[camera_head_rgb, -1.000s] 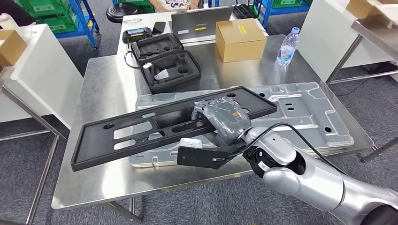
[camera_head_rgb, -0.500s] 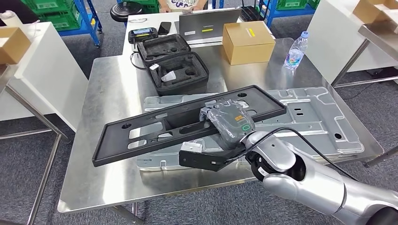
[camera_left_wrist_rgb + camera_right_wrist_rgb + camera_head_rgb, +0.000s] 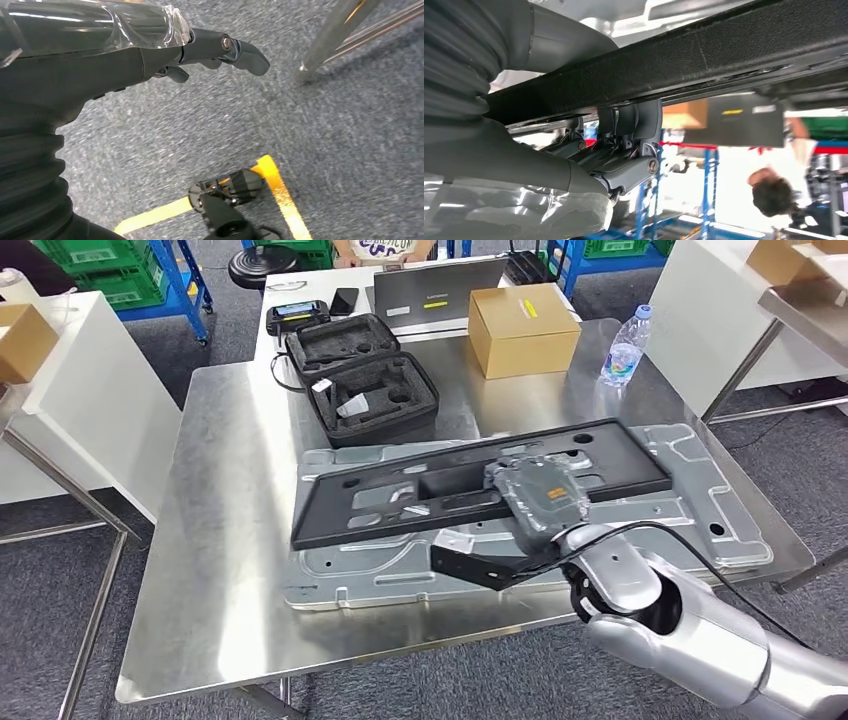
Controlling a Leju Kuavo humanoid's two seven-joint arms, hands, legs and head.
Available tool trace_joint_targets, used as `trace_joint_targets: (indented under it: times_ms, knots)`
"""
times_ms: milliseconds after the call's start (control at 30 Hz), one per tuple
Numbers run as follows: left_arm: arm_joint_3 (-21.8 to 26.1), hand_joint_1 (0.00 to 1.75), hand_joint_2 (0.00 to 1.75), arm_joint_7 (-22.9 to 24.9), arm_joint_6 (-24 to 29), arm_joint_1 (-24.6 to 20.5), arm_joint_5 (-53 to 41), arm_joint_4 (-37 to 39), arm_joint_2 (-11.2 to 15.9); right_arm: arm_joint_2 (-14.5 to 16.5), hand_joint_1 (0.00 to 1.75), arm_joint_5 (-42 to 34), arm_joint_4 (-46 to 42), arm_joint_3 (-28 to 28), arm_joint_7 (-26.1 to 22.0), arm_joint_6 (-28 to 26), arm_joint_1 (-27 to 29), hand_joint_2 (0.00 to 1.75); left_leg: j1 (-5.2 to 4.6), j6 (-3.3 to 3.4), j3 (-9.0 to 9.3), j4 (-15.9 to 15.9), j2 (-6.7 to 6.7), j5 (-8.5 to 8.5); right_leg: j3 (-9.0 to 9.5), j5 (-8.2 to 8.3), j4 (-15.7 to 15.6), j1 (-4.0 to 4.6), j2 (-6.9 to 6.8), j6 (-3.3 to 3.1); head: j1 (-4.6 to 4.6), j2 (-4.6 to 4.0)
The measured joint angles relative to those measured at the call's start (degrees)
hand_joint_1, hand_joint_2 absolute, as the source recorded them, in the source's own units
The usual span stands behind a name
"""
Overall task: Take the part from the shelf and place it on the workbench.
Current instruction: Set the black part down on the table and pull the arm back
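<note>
Right hand [image 3: 540, 495]: grips the black part [image 3: 470, 480] near its middle, fingers [image 3: 624, 150] curled around its edge.
Black part: long flat panel, slightly tilted, over the grey moulded tray [image 3: 690, 505] on the tabletop [image 3: 215, 540]; whether it touches the tray I cannot tell.
Left hand [image 3: 150, 55]: hangs over grey carpet, fingers [image 3: 240, 49] loosely extended, holding nothing.
Beyond the right fingers: open black foam case [image 3: 365, 380], cardboard box [image 3: 523, 328], water bottle [image 3: 622, 348].

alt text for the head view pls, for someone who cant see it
The robot's right hand grips a long black part over a grey metal panel on a steel workbench. Behind sit an open foam case, cardboard box and water bottle.
</note>
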Motion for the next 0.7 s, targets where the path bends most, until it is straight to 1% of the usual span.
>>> trace_joint_targets:
  times_ms: [67, 100, 133, 167, 200, 267, 300, 333, 367, 400, 433, 467, 500, 533, 567, 633, 667, 700]
  knots:
    - [0.01, 0.00, 1.75, -1.01, 0.02, -0.09, 0.17, 0.00, 0.01, -1.16, 1.75, 1.07, 0.28, -1.35, -0.44, -0.91, 1.27, 1.75, -0.35, 0.80, 0.28, -0.57, -0.08, -0.08, 0.06, 0.08, -0.25, 0.02, 0.02, 0.75, -0.01, 0.01]
    - [0.02, 0.00, 1.75, -1.68, 0.00, -0.14, 0.28, 0.00, 0.01, -1.70, 1.75, 1.41, 0.43, -2.03, -0.73, -1.39, 2.01, 1.75, -0.34, 1.24, 0.36, -0.72, -0.09, 0.04, 0.13, -0.01, -0.29, -0.09, 0.01, 1.12, -0.01, 0.01]
    - [0.02, 0.00, 1.75, -2.43, -0.03, -0.26, 0.37, 0.00, 0.01, -2.24, 1.75, 1.62, 0.58, -2.75, -1.13, -1.91, 2.73, 1.75, -0.30, 1.73, 0.50, -0.90, -0.10, 0.17, -0.04, -0.50, 0.29, -0.17, 0.00, 1.39, 0.01, 0.02]
    - [0.04, 0.00, 1.75, -3.07, -0.06, -0.43, 0.44, 0.00, 0.01, -2.77, 1.75, 1.74, 0.73, -3.48, -1.57, -2.45, 3.36, 1.75, -0.23, 2.20, 0.63, -1.11, -0.11, 0.30, -0.73, -1.54, 1.94, -0.24, -0.02, 1.56, 0.05, 0.02]
    - [0.08, 0.00, 1.75, -3.59, -0.10, -0.61, 0.50, 0.00, 0.01, -3.23, 1.75, 1.80, 0.91, -4.21, -2.07, -2.96, 3.91, 1.75, -0.22, 2.59, 0.75, -1.25, -0.11, 0.38, -2.12, -3.15, 4.92, -0.24, -0.03, 1.62, 0.12, 0.02]
    - [0.21, 0.00, 1.75, -4.13, -0.14, -0.92, 0.53, 0.00, 0.02, -3.79, 1.75, 1.85, 1.33, -5.33, -2.95, -3.75, 4.80, 1.75, -0.45, 3.03, 0.79, -1.25, -0.09, 0.30, -6.13, -6.55, 12.94, -0.12, -0.03, 1.63, 0.23, 0.01]
    - [0.28, 0.00, 1.75, -4.33, -0.19, -1.03, 0.49, 0.00, 0.03, -3.99, 1.75, 1.87, 1.64, -5.79, -3.29, -3.98, 5.38, 1.75, -0.58, 3.13, 0.83, -1.24, -0.08, 0.25, -7.74, -7.33, 15.91, -0.07, -0.03, 1.63, 0.27, 0.01]
    - [0.34, 0.00, 1.75, -4.58, -0.27, -1.15, 0.43, 0.00, 0.04, -4.21, 1.75, 1.90, 1.97, -6.27, -3.64, -4.15, 6.09, 1.75, -0.69, 3.23, 0.89, -1.23, -0.11, 0.19, -8.36, -7.03, 16.82, -0.05, -0.04, 1.61, 0.27, 0.01]
    - [0.38, 0.00, 1.75, -4.86, -0.39, -1.30, 0.38, -0.01, 0.05, -4.44, 1.75, 1.93, 2.33, -6.79, -4.03, -4.33, 6.84, 1.75, -0.75, 3.29, 0.99, -1.21, -0.16, 0.14, -7.81, -5.68, 15.37, -0.04, -0.04, 1.54, 0.27, 0.01]
    - [0.40, 0.00, 1.75, -5.11, -0.50, -1.47, 0.30, -0.01, 0.05, -4.65, 1.75, 1.99, 2.66, -7.32, -4.44, -4.52, 7.48, 1.75, -0.79, 3.29, 1.10, -1.18, -0.23, 0.09, -6.23, -3.65, 11.90, -0.03, -0.04, 1.42, 0.28, 0.01]
    - [0.42, 0.00, 1.75, -5.28, -0.60, -1.69, 0.24, -0.02, 0.05, -4.85, 1.75, 2.07, 2.93, -7.87, -4.85, -4.75, 7.91, 1.75, -0.84, 3.25, 1.16, -1.15, -0.31, 0.03, -4.15, -1.68, 7.55, 0.00, -0.04, 1.23, 0.30, 0.01]
    - [0.45, 0.00, 1.75, -5.34, -0.66, -1.92, 0.19, -0.03, 0.05, -4.98, 1.75, 2.19, 3.14, -8.39, -5.19, -5.03, 8.14, 1.75, -0.99, 3.12, 1.15, -1.06, -0.36, -0.07, -2.36, -0.26, 3.73, 0.12, -0.06, 1.03, 0.30, 0.01]
    - [0.49, 0.00, 1.75, -5.35, -0.70, -2.11, 0.13, -0.03, 0.05, -5.06, 1.75, 2.31, 3.28, -8.87, -5.49, -5.33, 8.32, 1.75, -1.13, 2.93, 1.09, -1.01, -0.38, -0.13, -1.20, 0.51, 1.20, 0.25, -0.07, 0.84, 0.30, 0.01]
    - [0.53, 0.00, 1.75, -5.35, -0.75, -2.24, 0.09, -0.04, 0.07, -5.12, 1.75, 2.41, 3.40, -9.35, -5.75, -5.64, 8.58, 1.75, -1.22, 2.71, 1.03, -0.98, -0.38, -0.19, -0.68, 0.68, 0.01, 0.41, -0.07, 0.68, 0.29, 0.01]
    - [0.58, 0.00, 1.75, -5.35, -0.80, -2.30, 0.04, -0.04, 0.09, -5.16, 1.75, 2.49, 3.52, -9.75, -5.98, -5.90, 8.96, 1.75, -1.28, 2.45, 0.99, -0.97, -0.38, -0.23, -0.64, 0.69, -0.24, 0.53, -0.08, 0.54, 0.27, 0.01]
    - [0.70, 0.00, 1.75, -5.35, -0.91, -2.32, -0.10, -0.07, 0.21, -5.23, 1.75, 2.64, 3.81, -10.45, -6.35, -6.21, 9.86, 1.75, -1.16, 1.86, 0.77, -0.55, -0.32, -0.70, -0.55, 0.87, -0.45, 0.27, -0.15, 0.10, 0.31, 0.01]
    - [0.74, 0.00, 1.75, -5.35, -0.96, -2.36, -0.21, -0.10, 0.26, -5.27, 1.75, 2.75, 3.96, -10.76, -6.51, -6.32, 10.24, 1.75, -1.03, 1.48, 0.19, 0.79, -0.27, -1.61, -0.49, 0.96, -0.57, 0.08, -0.20, -0.16, 0.27, 0.01]
    - [0.77, 0.00, 1.75, -5.34, -0.99, -2.40, -0.32, -0.14, 0.31, -5.31, 1.75, 2.85, 4.08, -11.07, -6.66, -6.42, 10.62, 1.75, -0.84, 1.07, -1.00, 3.45, -0.22, -3.11, -0.43, 1.03, -0.66, -0.11, -0.25, -0.37, 0.22, 0.00]
